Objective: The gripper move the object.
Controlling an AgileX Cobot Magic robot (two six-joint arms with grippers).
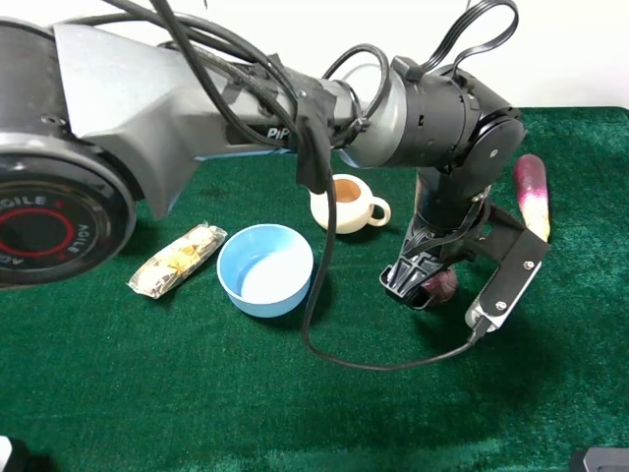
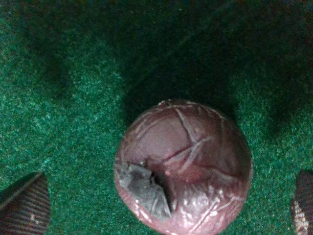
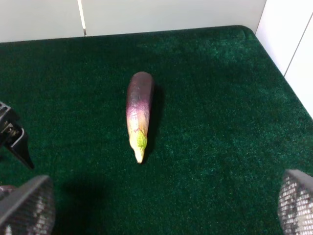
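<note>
The object, a small round dark maroon ball (image 1: 441, 287) with pale streaks, lies on the green cloth right of the middle. In the left wrist view it (image 2: 183, 166) fills the space between the two fingertips (image 2: 24, 208), with a gap on each side. My left gripper (image 1: 454, 289), a black claw on the big grey arm, reaches across and stands open around the ball, low over the cloth. My right gripper (image 3: 161, 203) is open and empty, with only its ribbed pads (image 3: 27, 205) showing.
A long purple-and-white eggplant (image 1: 532, 195) lies behind the left gripper, and also shows in the right wrist view (image 3: 139, 112). A cream teapot (image 1: 346, 203), a blue bowl (image 1: 265, 268) and a snack packet (image 1: 177, 260) lie to the left. A black cable (image 1: 324, 344) loops over the cloth.
</note>
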